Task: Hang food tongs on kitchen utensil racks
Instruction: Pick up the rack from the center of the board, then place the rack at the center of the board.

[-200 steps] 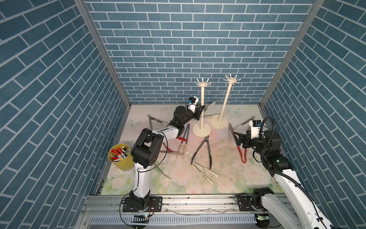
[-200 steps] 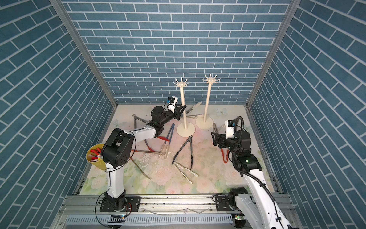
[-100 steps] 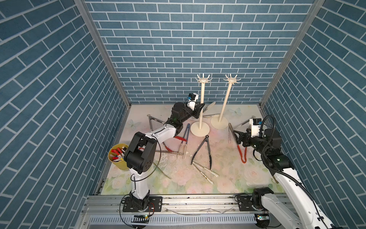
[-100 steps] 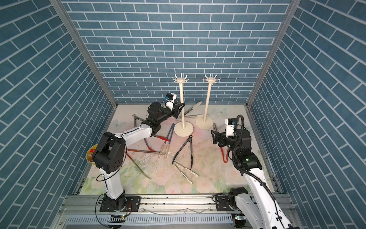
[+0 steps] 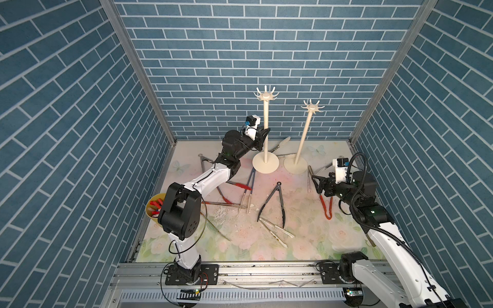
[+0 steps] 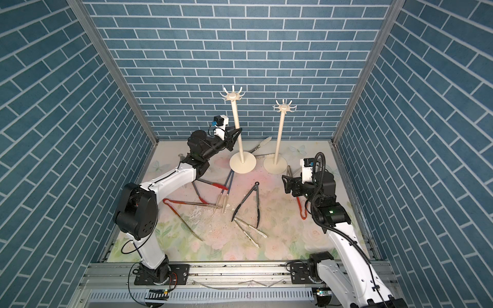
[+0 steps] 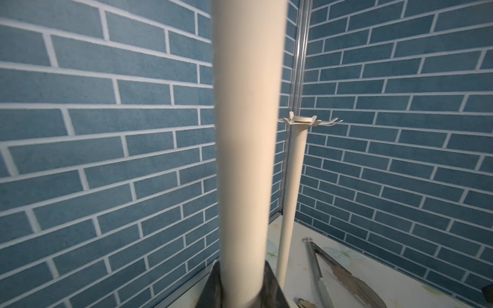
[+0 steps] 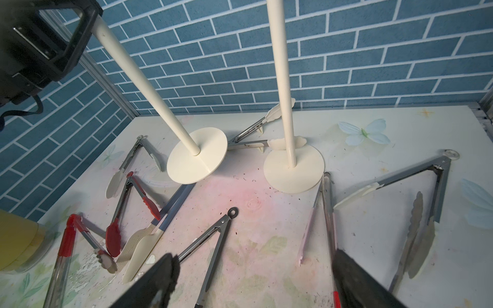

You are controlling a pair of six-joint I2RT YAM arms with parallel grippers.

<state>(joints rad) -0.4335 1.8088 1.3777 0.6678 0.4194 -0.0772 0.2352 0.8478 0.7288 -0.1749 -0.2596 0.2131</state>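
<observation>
where the food tongs (image 5: 269, 201) lie: all flat on the floral table (image 5: 306, 240), scattered around the bases of the left rack (image 5: 266, 114) and the right rack (image 5: 304, 138).
left gripper (image 5: 263, 133): fingers closed tight on the left rack's pole.
right gripper (image 5: 318, 184): fingers spread wide, holding nothing, high above the red tongs (image 5: 324, 206).

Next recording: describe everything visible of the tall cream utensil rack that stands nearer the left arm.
The cream utensil rack is a slim smooth pole on a flat round disc base, capped by a small knob ringed with short upturned hooks; it looks like painted metal or plastic. The hooks are bare. The left gripper is closed on the pole about midway up. In the right wrist view the base seems tipped, near edge off the floral mat. White-tipped metal tongs lie just behind the base.
</observation>
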